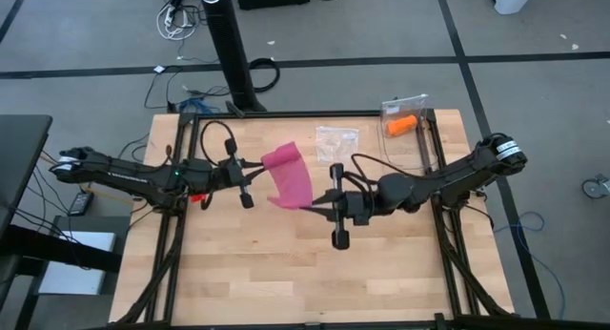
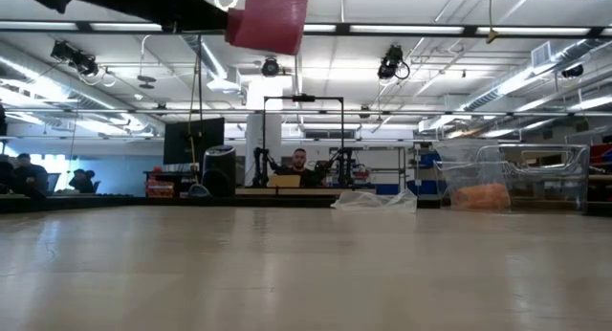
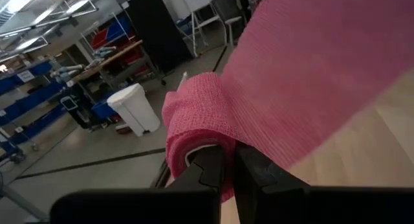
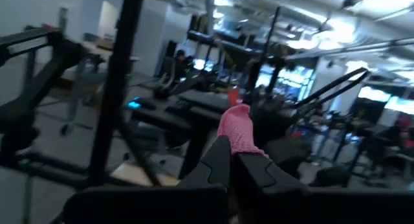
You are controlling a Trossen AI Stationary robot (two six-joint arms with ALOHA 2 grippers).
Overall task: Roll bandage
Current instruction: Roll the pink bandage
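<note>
- The left arm reaches in over the bench [image 1: 286,263] from the left edge, raised and stretched toward the middle.
- The left pincer [image 1: 255,168] is at the end of that arm, left of centre. Its fingers [image 3: 207,169] are pressed nearly together on the rolled end of the bandage [image 1: 289,175]; in the left wrist view the pink roll wraps over the fingertips and a wide flat strip runs off from it.
- The bandage is a magenta strip held up in the air between the two pincers, above the middle of the bench. In the high view it hangs as a broad band from the left pincer down to the right one. In the low view only a pink piece shows at the top, well clear of the wood.
- The right pincer [image 1: 315,205] is just right of centre, fully closed on the other, narrow end of the strip. In the right wrist view a small bunch of pink fabric stands up from between its fingers [image 4: 217,160].
- The right arm comes in from the right edge.
- A clear bag [image 1: 337,137] lies flat on the bench behind the right pincer.
- A clear box [image 1: 405,109] with an orange roll [image 1: 401,125] inside stands at the far right corner.
- A person [image 2: 299,163] shows in the room beyond the bench.
</note>
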